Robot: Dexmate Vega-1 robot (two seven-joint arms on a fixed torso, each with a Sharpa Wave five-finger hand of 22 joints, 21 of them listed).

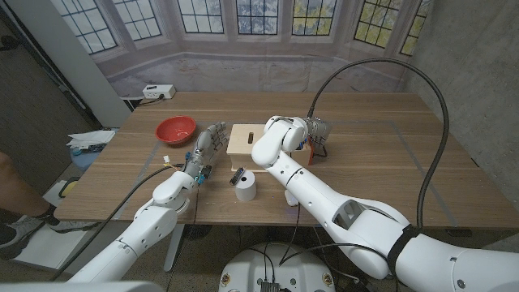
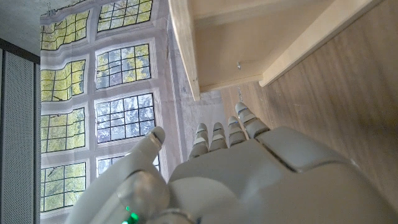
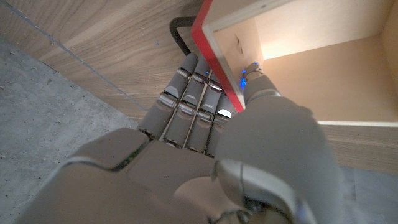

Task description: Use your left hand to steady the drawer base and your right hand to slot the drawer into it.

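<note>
A: Two wooden pieces matter here. The drawer base, a pale box with a slot in its top, sits mid-table, and the drawer, thin plywood with a red front edge, is at the base's right side in the right hand.

B: How is it held?

A: In the right wrist view the thumb sits inside the drawer's open tray and the fingers lie along the outside of the red front, so the front panel is pinched between them. The left hand stands just beside the base's left side, fingers straight and together, holding nothing. I cannot tell whether it touches the wood.

B: How will the drawer handle?

A: I'd judge it light and stiff, with smooth, rather slippery faces. A thin panel could twist in a pinch, so a hold near the middle of the front looks best. The light base may slide unless the left hand presses its side.

B: And the surroundings?

A: A wooden table, smooth, with taped lines. A red bowl sits left of the base and a white paper roll in front of it, both apart. Behind hangs a backdrop printed with windows.
</note>
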